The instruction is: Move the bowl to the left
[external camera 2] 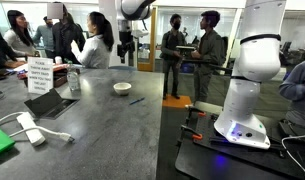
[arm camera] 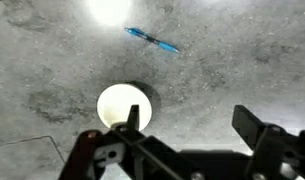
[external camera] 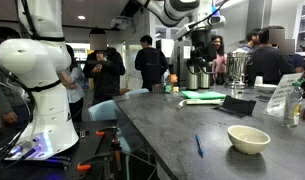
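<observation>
The cream-white bowl (external camera: 249,138) stands upright on the grey stone table (external camera: 172,135); it also shows in an exterior view (external camera 2: 122,88) and in the wrist view (arm camera: 124,106). My gripper (external camera: 204,52) hangs high above the table, well above the bowl, also visible in an exterior view (external camera 2: 128,38). In the wrist view my gripper (arm camera: 189,122) is open and empty, with one finger over the bowl's rim in the picture and the other off to the side.
A blue pen (external camera: 199,145) lies on the table near the bowl, also in the wrist view (arm camera: 152,39). A green pad (external camera: 202,97), a dark tablet (external camera: 238,105), a sign stand (external camera 2: 39,75) and cables (external camera 2: 37,128) lie further off. People stand behind.
</observation>
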{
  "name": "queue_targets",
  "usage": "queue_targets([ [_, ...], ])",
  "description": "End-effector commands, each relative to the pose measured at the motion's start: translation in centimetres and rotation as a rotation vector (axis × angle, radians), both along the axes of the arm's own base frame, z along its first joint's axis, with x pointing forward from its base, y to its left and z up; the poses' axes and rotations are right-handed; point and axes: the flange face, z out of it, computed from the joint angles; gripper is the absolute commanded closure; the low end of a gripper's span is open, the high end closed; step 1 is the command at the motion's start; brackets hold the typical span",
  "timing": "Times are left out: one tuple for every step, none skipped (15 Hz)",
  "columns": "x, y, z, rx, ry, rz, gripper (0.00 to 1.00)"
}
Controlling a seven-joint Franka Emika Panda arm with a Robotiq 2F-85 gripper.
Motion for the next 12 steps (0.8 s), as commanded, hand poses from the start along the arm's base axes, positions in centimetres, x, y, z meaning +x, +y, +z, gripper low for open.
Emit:
queue_targets([
  [3.5,-1.1,-3.0,-0.013,0.005,0.006,0.00],
  [3.7,-1.3,-4.7,-0.020,0.007,0.000,0.00],
  [4.0,-1.4,-5.9,-0.020,0.013,0.001,0.00],
  [4.8,-1.6,-7.3,-0.025,0.009,0.004,0.00],
  [5.1,-1.8,-8.6,-0.035,0.005,0.010,0.00],
  [5.7,-2.1,-9.7,-0.041,0.005,0.013,0.00],
  [6.1,-2.4,-10.8,-0.042,0.007,0.017,0.00],
  [6.6,-2.9,-11.9,-0.046,0.010,0.017,0.00],
  [7.2,-3.3,-12.7,-0.046,0.014,0.010,0.00],
  [7.7,-3.8,-13.7,-0.048,0.022,0.003,0.00],
  [8.3,-4.2,-14.5,-0.043,0.027,-0.005,0.00],
  [8.8,-4.5,-15.3,-0.042,0.036,-0.009,0.00],
])
